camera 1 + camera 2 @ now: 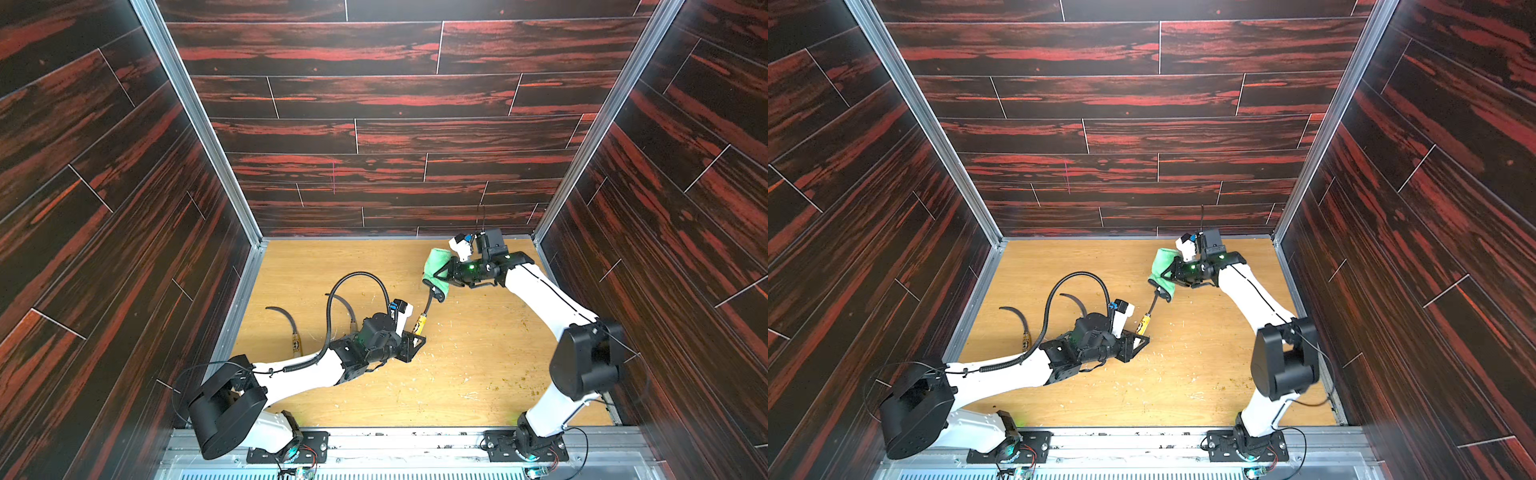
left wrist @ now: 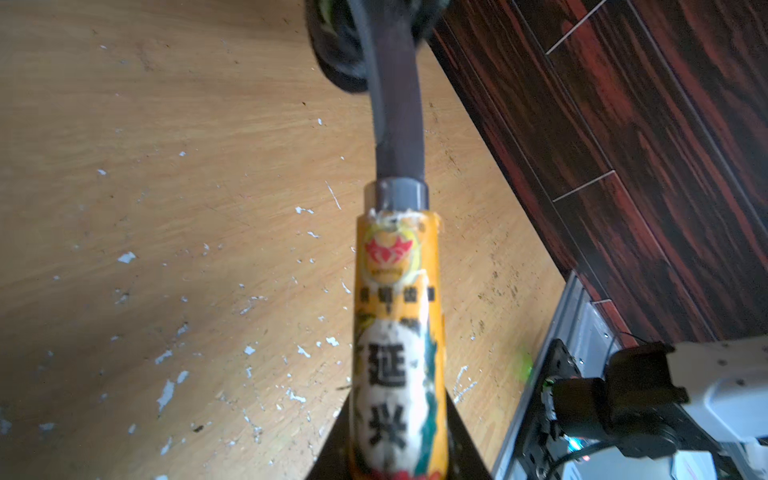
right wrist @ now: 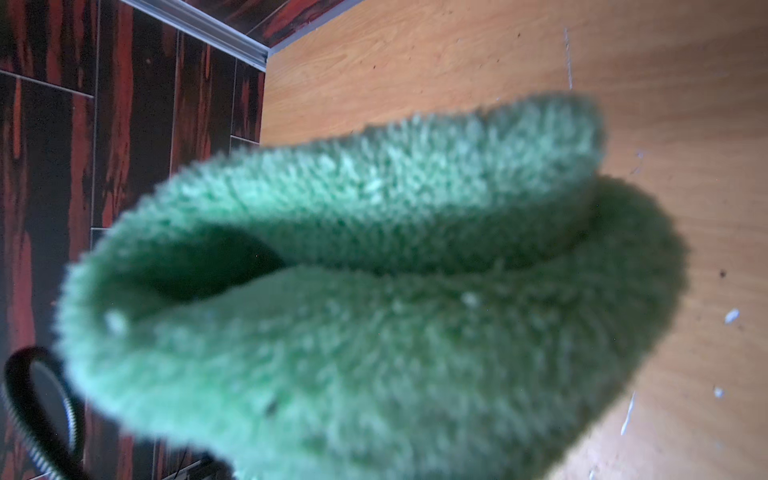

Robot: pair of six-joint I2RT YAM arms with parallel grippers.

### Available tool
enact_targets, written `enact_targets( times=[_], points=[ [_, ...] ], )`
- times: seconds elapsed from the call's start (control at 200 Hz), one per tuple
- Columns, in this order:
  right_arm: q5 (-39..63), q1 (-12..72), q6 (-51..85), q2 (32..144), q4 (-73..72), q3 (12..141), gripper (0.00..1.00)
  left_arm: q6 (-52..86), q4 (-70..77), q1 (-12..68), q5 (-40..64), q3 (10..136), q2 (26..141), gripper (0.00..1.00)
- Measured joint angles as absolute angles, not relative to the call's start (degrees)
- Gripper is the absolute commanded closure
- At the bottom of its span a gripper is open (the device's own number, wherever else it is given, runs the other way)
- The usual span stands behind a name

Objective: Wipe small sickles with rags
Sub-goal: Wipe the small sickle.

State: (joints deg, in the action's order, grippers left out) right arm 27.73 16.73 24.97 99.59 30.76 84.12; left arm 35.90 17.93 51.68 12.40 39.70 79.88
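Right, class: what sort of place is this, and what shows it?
Likely a robot test booth: two white-and-black arms on a metal base rail, a pale wooden tabletop, dark red wood-print walls closing it in.
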Motion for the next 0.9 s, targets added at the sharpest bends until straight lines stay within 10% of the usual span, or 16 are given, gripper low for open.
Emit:
enact_targets(
  times=[0.461,0.902],
  points=[
    [29.6,6.0,23.3,102.6,26.4,83.2,0.99,39.2,33.8,54.2,19.0,33.0,74.2,1.0],
    [29.0,10.6,23.4,72.2,21.2,60.4,0.99,62.2,71.3,49.1,21.6,32.1,92.4,1.0]
  ],
)
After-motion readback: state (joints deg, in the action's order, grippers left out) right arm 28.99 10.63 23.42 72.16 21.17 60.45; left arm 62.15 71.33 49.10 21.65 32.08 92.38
